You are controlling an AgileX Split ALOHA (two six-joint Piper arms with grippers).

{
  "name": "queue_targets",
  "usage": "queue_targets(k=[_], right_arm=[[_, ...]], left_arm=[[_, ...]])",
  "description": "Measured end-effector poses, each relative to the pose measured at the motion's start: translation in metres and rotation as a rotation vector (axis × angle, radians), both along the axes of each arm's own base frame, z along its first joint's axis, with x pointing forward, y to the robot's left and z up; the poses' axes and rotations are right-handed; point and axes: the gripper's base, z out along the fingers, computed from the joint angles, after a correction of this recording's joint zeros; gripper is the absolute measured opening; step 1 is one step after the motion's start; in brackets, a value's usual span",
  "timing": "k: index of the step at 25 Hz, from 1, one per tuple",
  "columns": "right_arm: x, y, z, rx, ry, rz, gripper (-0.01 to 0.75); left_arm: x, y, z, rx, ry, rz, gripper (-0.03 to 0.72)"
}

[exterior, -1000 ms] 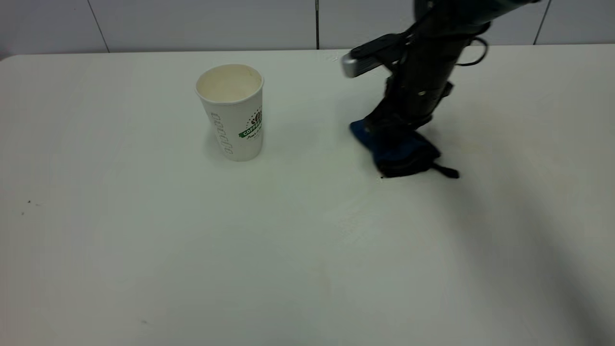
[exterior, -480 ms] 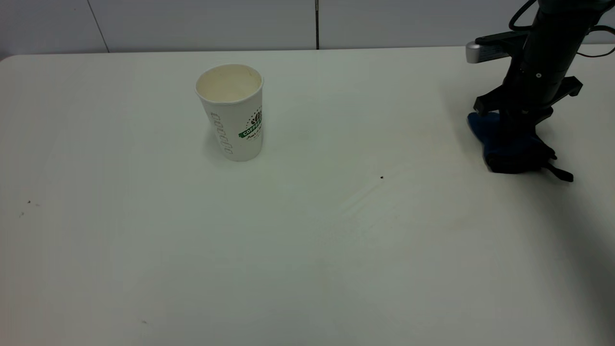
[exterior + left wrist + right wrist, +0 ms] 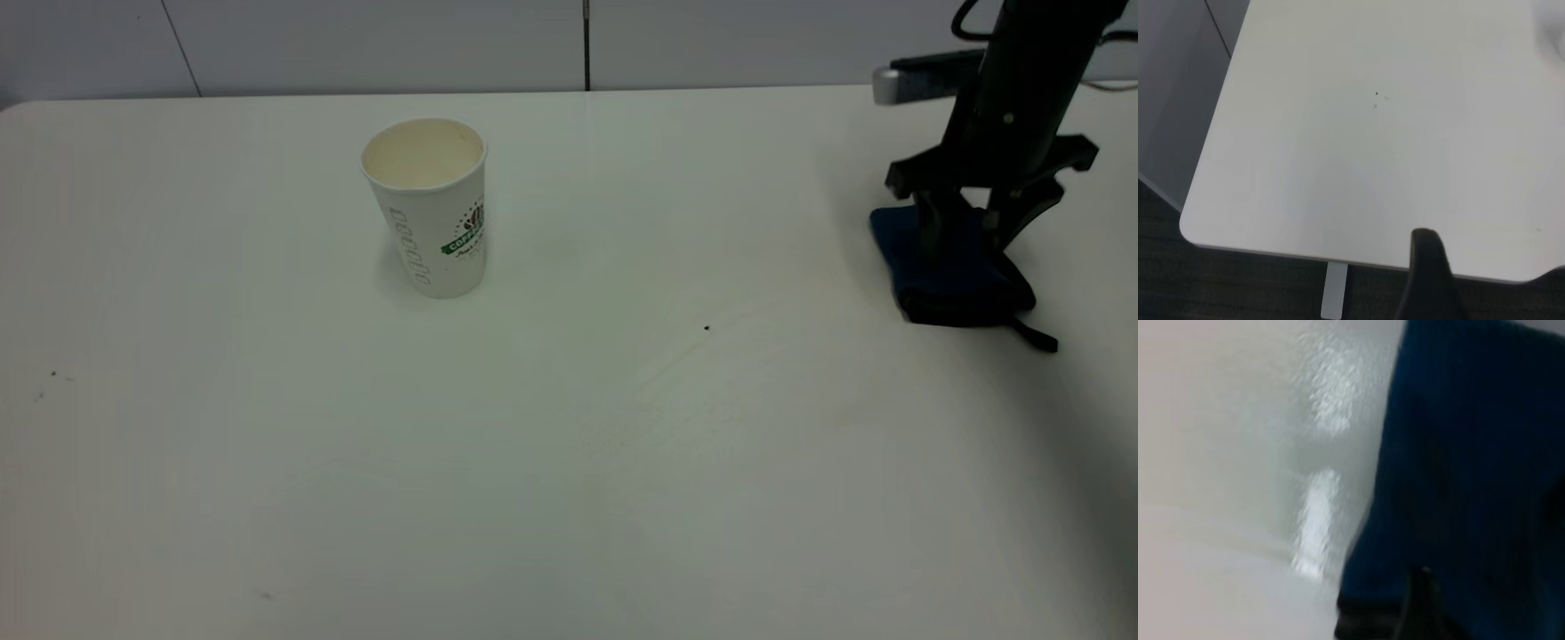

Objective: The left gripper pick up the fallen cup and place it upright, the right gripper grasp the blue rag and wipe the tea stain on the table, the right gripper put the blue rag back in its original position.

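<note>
**Rag down at right side of table, jaws spread**

Landmark: the cup (image 3: 429, 206), upright on the table (image 3: 569, 462). The blue rag (image 3: 942, 271) lies flat far right of the cup, near the table's right edge, strap trailing away from the cup. The right gripper (image 3: 976, 218) sits directly over the rag, jaws parted, one each side of the rag's far end, not clamping it. Left gripper (image 3: 1426, 280): only one dark finger visible over the table's corner; can't tell its state.

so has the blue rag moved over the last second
Yes. The blue rag went from mid-table, near the dark speck, far to the right, away from the cup, under the right pincer.
</note>
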Motion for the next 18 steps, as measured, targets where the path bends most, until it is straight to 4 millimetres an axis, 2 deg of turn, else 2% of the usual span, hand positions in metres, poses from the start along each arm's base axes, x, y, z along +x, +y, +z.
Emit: queue_targets(k=[2,5,8,11,13,15,18], right_arm=[[0.000,0.002,0.044,0.022,-0.037,-0.011,0.692],[-0.011,0.008,0.116,0.067,-0.089,-0.008,0.713],[-0.045,0.015,0.181,0.116,-0.143,0.017,0.670],[-0.098,0.016,0.232,0.118,-0.185,0.033,0.611],[-0.143,0.015,0.256,0.106,-0.207,0.028,0.584],[-0.186,0.014,0.268,0.109,-0.217,-0.002,0.571],[-0.247,0.013,0.271,0.101,-0.227,-0.014,0.566]], left_arm=[[0.000,0.000,0.000,0.000,0.000,0.000,0.543],[0.000,0.000,0.000,0.000,0.000,0.000,0.543],[0.000,0.000,0.000,0.000,0.000,0.000,0.543],[0.000,0.000,0.000,0.000,0.000,0.000,0.543],[0.000,0.000,0.000,0.000,0.000,0.000,0.543],[0.000,0.000,0.000,0.000,0.000,0.000,0.543],[0.000,0.000,0.000,0.000,0.000,0.000,0.543]])
